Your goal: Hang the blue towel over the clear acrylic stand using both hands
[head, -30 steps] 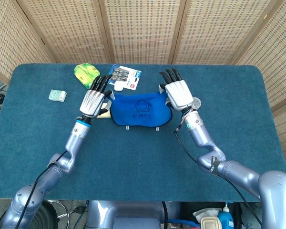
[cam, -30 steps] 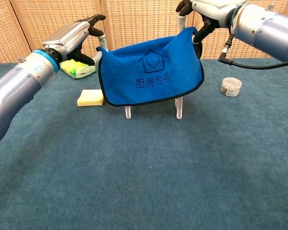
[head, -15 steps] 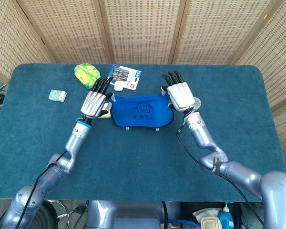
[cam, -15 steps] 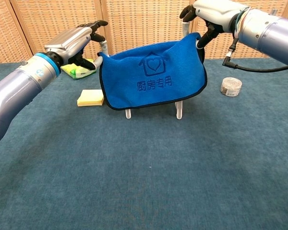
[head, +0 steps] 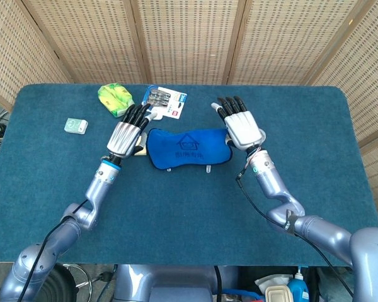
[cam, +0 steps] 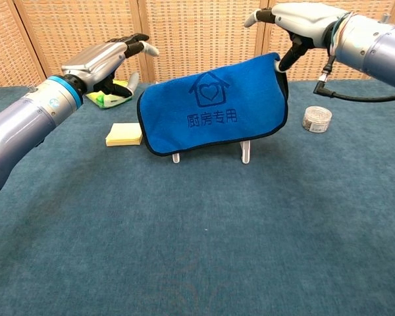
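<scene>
Woven rattan screen panels (head: 189,38) stand behind a tabletop (head: 176,214) covered in dark teal carpet-like cloth. Near its middle, the blue towel (cam: 214,108) with a dark edge, a stitched house-and-heart outline and white characters is draped over the clear acrylic stand (cam: 245,151), of which only the two transparent feet show below the towel's lower edge in the chest view. The towel hangs tilted, its upper edge higher toward the right hand's side and lower toward the left. The left hand (cam: 108,59) is beside the towel's left upper corner, palm down with its black-tipped fingers spread and reaching forward; it holds nothing and does not touch the cloth in the chest view. The right hand (cam: 299,20) is above the towel's right upper corner, its fingers mostly extended, with a dark thumb (cam: 286,56) pointing down against the corner of the towel; whether it pinches the cloth or only touches it cannot be told. A pale yellow pad of sticky notes (cam: 124,133) lies flat on the tabletop just left of the towel. A green and yellow crumpled packet (head: 114,97) sits farther back on the left, and a blue and white blister card (head: 167,102) lies behind the towel. A small pale green box (head: 76,126) rests well apart toward the left edge, and a small round clear-lidded tin (cam: 316,119) sits to the right of the stand.
</scene>
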You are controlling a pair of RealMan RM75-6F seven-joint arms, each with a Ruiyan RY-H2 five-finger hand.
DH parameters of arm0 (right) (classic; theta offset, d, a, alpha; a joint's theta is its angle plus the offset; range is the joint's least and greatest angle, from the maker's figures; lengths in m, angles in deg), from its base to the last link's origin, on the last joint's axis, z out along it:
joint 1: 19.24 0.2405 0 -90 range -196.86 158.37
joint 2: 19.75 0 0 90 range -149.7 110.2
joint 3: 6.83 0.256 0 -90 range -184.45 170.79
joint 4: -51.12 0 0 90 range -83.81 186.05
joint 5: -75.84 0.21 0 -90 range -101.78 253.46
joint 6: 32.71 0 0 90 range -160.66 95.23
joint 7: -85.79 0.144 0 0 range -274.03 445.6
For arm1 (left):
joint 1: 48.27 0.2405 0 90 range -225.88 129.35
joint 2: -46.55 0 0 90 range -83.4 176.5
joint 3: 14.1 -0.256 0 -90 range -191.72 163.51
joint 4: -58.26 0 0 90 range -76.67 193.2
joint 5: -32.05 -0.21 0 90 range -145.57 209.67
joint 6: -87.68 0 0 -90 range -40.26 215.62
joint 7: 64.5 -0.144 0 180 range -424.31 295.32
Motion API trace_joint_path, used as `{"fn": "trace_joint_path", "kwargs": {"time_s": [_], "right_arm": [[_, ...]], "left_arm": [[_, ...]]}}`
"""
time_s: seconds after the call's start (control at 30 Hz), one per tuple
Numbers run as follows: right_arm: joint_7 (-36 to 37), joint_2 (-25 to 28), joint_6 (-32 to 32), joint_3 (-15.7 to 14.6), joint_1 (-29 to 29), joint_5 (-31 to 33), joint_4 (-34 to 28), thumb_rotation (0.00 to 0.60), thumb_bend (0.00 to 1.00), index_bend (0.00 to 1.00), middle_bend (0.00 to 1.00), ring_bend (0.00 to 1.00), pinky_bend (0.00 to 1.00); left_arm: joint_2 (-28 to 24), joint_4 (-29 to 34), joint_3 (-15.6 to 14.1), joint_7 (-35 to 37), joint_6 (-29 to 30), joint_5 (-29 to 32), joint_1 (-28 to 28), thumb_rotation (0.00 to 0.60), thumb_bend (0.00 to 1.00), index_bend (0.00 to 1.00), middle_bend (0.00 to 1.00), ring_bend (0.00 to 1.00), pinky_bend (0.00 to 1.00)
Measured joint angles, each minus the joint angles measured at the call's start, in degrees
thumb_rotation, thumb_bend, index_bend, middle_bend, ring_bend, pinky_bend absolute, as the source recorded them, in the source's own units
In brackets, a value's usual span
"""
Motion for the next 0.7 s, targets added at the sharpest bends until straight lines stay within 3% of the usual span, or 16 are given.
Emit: {"fn": "trace_joint_path", "kwargs": {"time_s": [0.07, 0.3, 0.7], "right_arm": [[-0.07, 0.19, 0.22, -0.04, -0.19, -0.01, -0.41, 0.6, 0.4, 0.05, 0.03, 0.0, 0.0], [-3.35, 1.78, 0.09, -0.17, -0.94, 1.65, -2.54, 0.6, 0.04, 0.0, 0.0, 0.0, 0.0], [-9.22, 4.89, 0.81, -0.84, -3.4, 6.19, -6.99, 0.6, 0.0, 0.0, 0.0, 0.0, 0.0]], "left_arm": [[-0.16, 0.3, 0.03, -0.05, 0.1, 0.04, 0.08, 0.6, 0.67, 0.0, 0.0, 0.0, 0.0], [-1.33, 1.94, 0.21, -0.41, 1.31, 0.22, 0.88, 0.6, 0.67, 0.0, 0.0, 0.0, 0.0], [-4.89, 7.35, 0.5, -2.47, 4.77, 0.23, 2.92, 0.6, 0.67, 0.0, 0.0, 0.0, 0.0]]}}
